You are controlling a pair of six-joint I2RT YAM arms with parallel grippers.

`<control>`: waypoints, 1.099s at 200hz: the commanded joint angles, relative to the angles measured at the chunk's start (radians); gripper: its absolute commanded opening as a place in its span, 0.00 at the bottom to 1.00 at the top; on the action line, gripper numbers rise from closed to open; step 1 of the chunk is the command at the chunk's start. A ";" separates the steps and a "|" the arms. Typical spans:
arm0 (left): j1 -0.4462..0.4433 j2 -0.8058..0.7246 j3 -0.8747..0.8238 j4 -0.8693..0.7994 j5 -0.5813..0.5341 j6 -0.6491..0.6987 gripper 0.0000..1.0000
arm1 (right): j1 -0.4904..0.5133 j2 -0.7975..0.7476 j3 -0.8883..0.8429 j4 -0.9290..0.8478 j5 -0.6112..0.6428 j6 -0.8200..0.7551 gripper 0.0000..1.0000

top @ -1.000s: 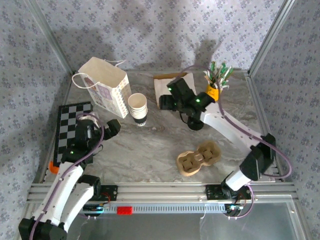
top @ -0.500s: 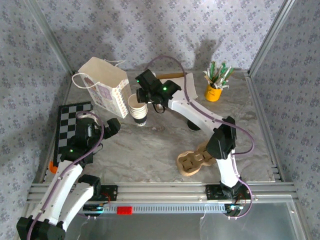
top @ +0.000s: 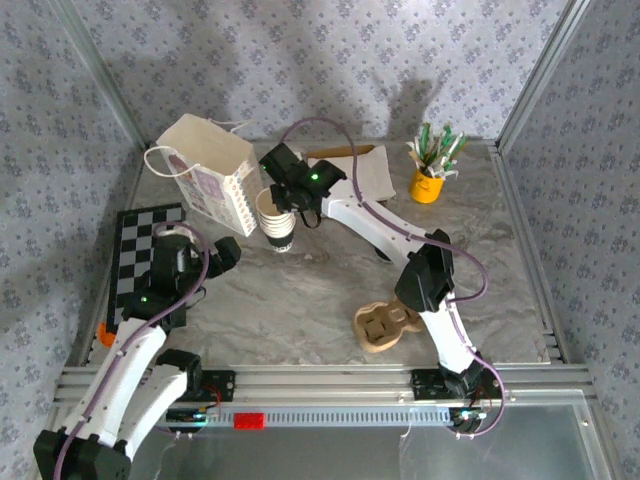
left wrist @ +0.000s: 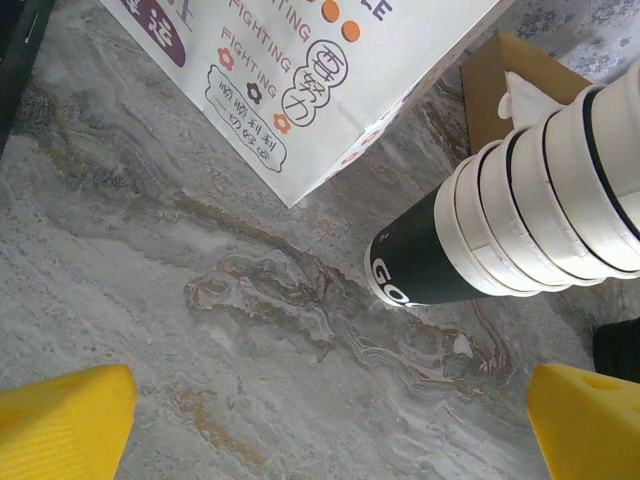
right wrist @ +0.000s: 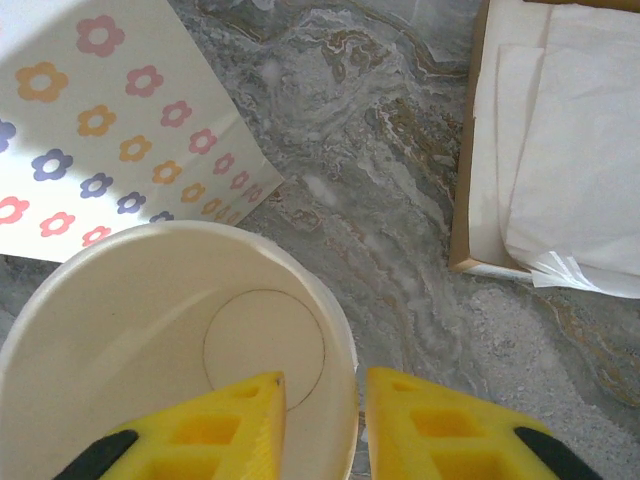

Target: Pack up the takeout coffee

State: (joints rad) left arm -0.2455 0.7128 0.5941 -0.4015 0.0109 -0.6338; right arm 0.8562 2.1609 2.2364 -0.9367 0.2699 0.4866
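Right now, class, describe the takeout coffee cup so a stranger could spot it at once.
Find the flower-printed paper bag at the back left of the marble table. Just to its right stands the takeout coffee cup: white, open-topped, with a dark band round its base, unlike the yellow cup of sticks.

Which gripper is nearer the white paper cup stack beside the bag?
Right. The right gripper straddles the rim of the paper cup stack, one finger inside, one outside. The left gripper hangs apart from it, toward the near left, by the checkerboard mat.
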 commanded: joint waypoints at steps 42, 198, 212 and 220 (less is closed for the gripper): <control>-0.009 0.021 0.021 0.022 0.028 -0.012 1.00 | 0.004 0.028 0.075 -0.078 0.018 -0.039 0.10; -0.012 0.034 0.016 0.044 0.037 -0.017 1.00 | -0.085 0.025 0.108 -0.163 0.119 -0.012 0.03; -0.012 0.035 0.016 0.044 0.037 -0.018 1.00 | -0.086 0.020 0.112 -0.155 0.098 -0.014 0.03; -0.012 0.037 0.016 0.045 0.037 -0.018 1.00 | -0.084 0.014 0.116 -0.152 0.089 -0.012 0.03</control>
State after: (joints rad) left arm -0.2512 0.7429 0.5941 -0.3866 0.0368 -0.6415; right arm 0.7761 2.1769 2.3142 -1.0706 0.3668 0.4591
